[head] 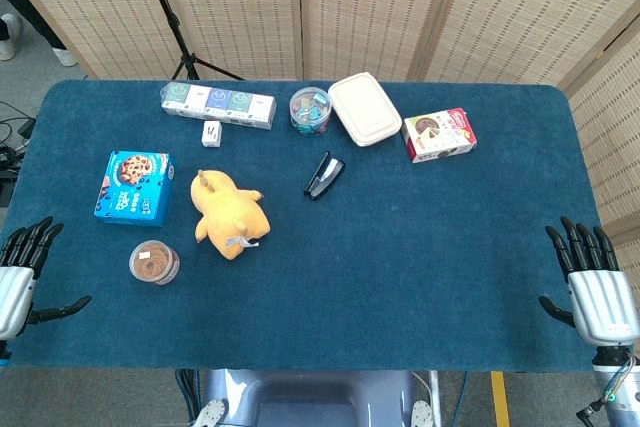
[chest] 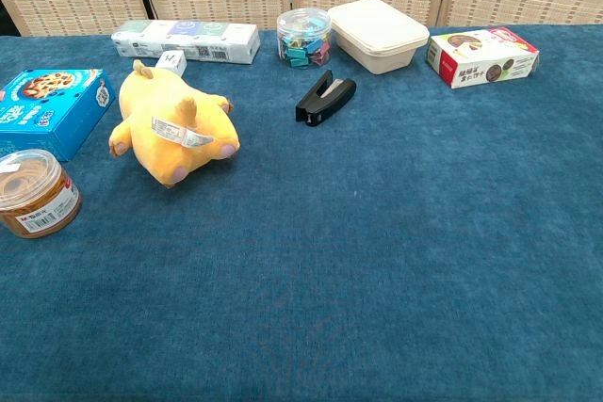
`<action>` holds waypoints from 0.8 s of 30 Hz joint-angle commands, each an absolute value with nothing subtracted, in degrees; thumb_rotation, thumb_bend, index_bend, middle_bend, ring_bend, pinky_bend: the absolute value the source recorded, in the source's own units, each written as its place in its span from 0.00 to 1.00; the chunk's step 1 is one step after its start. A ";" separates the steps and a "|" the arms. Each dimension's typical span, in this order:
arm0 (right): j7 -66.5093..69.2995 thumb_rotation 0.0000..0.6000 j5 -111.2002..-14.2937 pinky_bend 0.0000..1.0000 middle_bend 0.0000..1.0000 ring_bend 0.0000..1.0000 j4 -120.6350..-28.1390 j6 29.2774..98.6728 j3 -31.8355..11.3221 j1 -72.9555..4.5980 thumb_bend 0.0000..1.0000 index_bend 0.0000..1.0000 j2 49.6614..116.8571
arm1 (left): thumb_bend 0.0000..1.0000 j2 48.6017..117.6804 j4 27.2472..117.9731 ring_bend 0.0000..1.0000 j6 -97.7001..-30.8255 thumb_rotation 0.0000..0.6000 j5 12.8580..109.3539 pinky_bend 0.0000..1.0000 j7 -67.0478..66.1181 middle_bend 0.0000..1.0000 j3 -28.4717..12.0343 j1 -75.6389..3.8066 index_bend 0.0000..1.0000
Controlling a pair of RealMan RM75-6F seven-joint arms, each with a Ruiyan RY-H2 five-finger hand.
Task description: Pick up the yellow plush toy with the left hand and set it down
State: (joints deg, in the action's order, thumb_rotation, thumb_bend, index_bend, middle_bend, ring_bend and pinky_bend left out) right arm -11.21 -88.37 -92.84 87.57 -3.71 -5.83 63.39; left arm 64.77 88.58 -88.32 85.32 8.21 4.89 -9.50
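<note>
The yellow plush toy (head: 230, 212) lies on the blue table cloth left of centre, a white label on its side; the chest view shows the toy (chest: 174, 131) at the left. My left hand (head: 22, 272) hovers at the table's near left corner, fingers spread and holding nothing, well to the left of the toy. My right hand (head: 595, 287) is at the near right edge, fingers apart and empty. Neither hand appears in the chest view.
A blue cookie box (head: 133, 187) and a round brown jar (head: 154, 262) sit left of the toy. At the back stand a long box row (head: 218, 103), a clip jar (head: 311, 110), a beige container (head: 364, 109) and a red box (head: 439, 135). A black stapler (head: 323, 176) lies mid-table.
</note>
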 commanded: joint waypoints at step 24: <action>-11.32 1.00 -84.71 0.00 0.00 0.00 -92.31 83.76 -4.56 -6.72 0.04 0.00 64.86 | 0.00 70.19 80.92 0.00 -75.28 0.12 91.73 0.00 17.28 0.00 -0.77 -20.35 0.00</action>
State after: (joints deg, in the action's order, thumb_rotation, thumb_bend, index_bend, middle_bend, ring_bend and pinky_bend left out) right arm -11.09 -84.90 -92.45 83.95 -4.45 -6.61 64.72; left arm 67.67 84.12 -77.45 90.40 14.29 1.16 -17.08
